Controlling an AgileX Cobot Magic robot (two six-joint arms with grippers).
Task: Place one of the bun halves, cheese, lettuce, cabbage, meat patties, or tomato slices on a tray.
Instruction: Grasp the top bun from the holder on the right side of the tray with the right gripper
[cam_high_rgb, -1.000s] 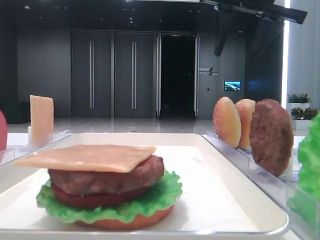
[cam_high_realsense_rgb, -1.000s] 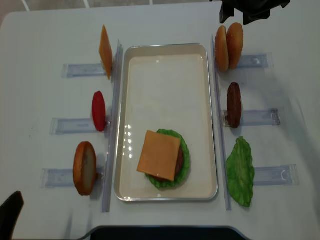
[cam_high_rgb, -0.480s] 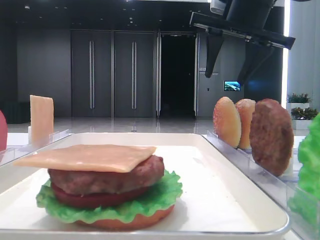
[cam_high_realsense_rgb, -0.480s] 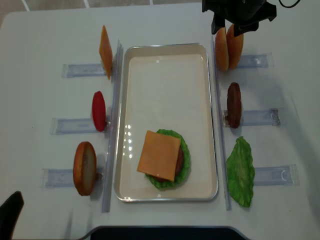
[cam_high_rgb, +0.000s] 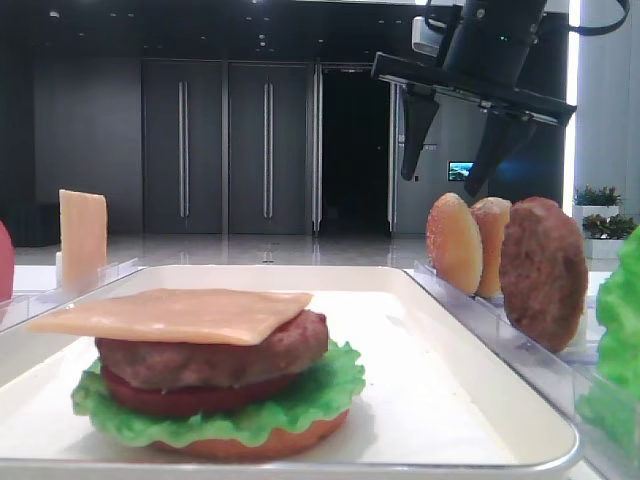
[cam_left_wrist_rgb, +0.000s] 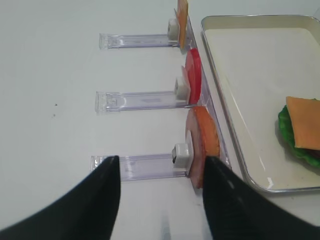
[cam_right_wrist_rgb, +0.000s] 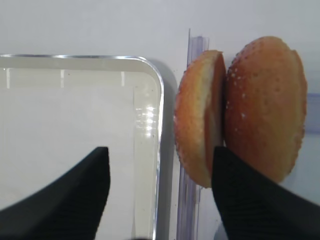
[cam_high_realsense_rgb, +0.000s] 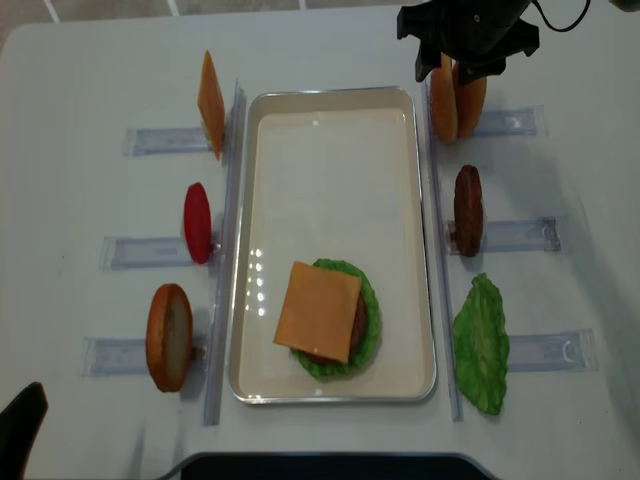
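Note:
Two sesame bun halves (cam_high_realsense_rgb: 457, 95) stand on edge in a clear rack right of the white tray (cam_high_realsense_rgb: 330, 150). My right gripper (cam_high_realsense_rgb: 447, 68) hangs open just above them. In the right wrist view the left bun half (cam_right_wrist_rgb: 199, 120) sits between the spread fingers, and the right finger (cam_right_wrist_rgb: 235, 190) is at the seam with the other half (cam_right_wrist_rgb: 265, 105). A stack on the tray has lettuce, tomato and a patty, with cheese (cam_high_realsense_rgb: 318, 310) on top. My left gripper (cam_left_wrist_rgb: 161, 187) is open and empty over a rack beside an orange-brown bun (cam_left_wrist_rgb: 202, 145).
More racks flank the tray: a cheese slice (cam_high_realsense_rgb: 211, 102) and a tomato slice (cam_high_realsense_rgb: 197, 222) on the left, a meat patty (cam_high_realsense_rgb: 467, 208) and a lettuce leaf (cam_high_realsense_rgb: 481, 343) on the right. The far half of the tray is bare.
My right gripper has come down from the frame's top edge to just over the bun halves, jaws staying open. Nothing else has moved.

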